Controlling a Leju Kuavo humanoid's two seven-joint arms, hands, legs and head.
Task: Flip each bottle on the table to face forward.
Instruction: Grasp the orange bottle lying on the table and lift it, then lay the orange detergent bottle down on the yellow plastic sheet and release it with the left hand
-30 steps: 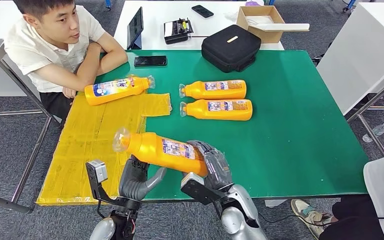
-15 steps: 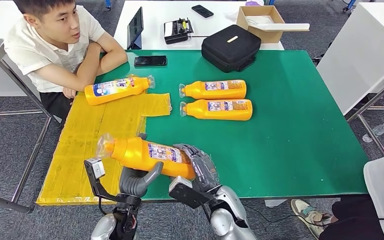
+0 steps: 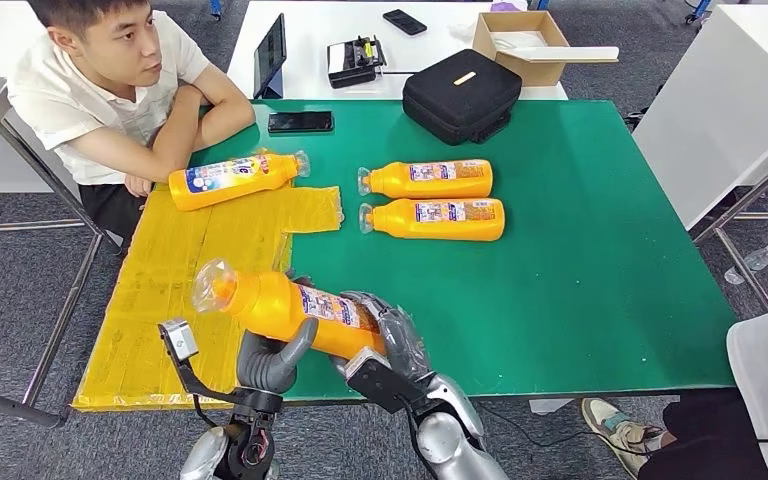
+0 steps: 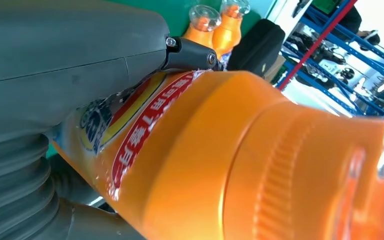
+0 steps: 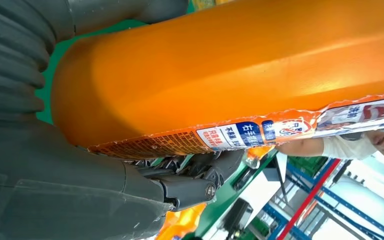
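Hands, head view: right hand [image 3: 392, 335] grips the base end of the held bottle [image 3: 280, 305]; left hand [image 3: 272, 358] cups it from below near the middle, thumb against its side.
Held bottle, head view: orange, lying tilted, lifted off the tabletop [image 3: 580, 250] at the near edge, clear cap toward the yellow sheet [image 3: 200, 260], printed label turned up.
Surface, head view: green tabletop, with the yellow sheet over its left part.
Count, head view: four orange bottles. One in the hands, the single bottle [image 3: 232, 179] on the sheet's far end, the pair of bottles [image 3: 430, 199] side by side on the green.
Room, head view: grey carpet; a seated person [image 3: 110, 90] leaning on the far left corner; black phone [image 3: 300, 122] and black case [image 3: 462, 93] at the far edge; white table behind with a cardboard box [image 3: 520, 45].
Left wrist view: grey finger pressed on the bottle's label; two capped bottles beyond.
Right wrist view: fingers [image 5: 200, 167] wrapped under the orange body.
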